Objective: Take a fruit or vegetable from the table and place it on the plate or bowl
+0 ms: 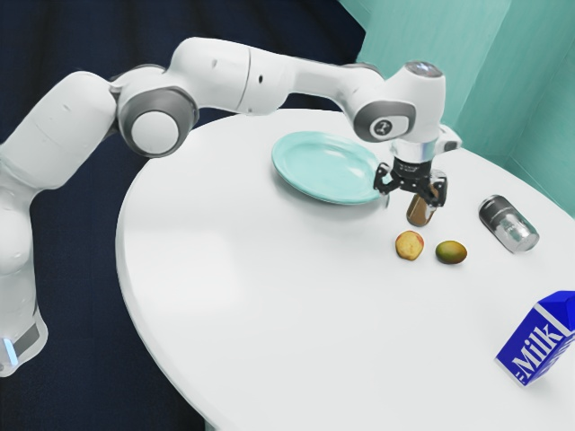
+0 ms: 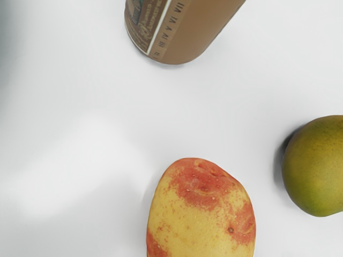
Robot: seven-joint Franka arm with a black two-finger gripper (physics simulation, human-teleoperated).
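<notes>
**A:** What is the hand doing?

**B:** The hand [image 1: 412,192] hangs a little above the tabletop [image 1: 269,305]. Its fingers are spread and it holds nothing. From the side, the brown bottle [image 1: 420,213] seems to sit between them. The wrist view shows it standing clear, with white surface between it and the fruit under the hand, so I read it as a neighbour, not the target.

**A:** Why hover there?

**B:** I think it is lining up. The red-and-yellow fruit [image 2: 201,214] lies on the tabletop nearly below the hand, and open fingers suit a drop straight onto it. The green fruit [image 2: 316,166] rests just beside it, apart but close.

**A:** Is that close enough to matter?

**B:** Possibly. A finger coming down on that side could nudge the green fruit, and both are rounded, so they would probably roll.

**A:** And where does the fruit go?

**B:** The teal plate [image 1: 325,167] sits near the hand and has nothing on it, so the carry would be short. Nothing has been lifted yet.

**A:** Anything else around?

**B:** A silver can [image 1: 508,224] lies on its side beyond the fruits. A blue milk carton [image 1: 539,341] stands well apart, near the tabletop's edge.
</notes>
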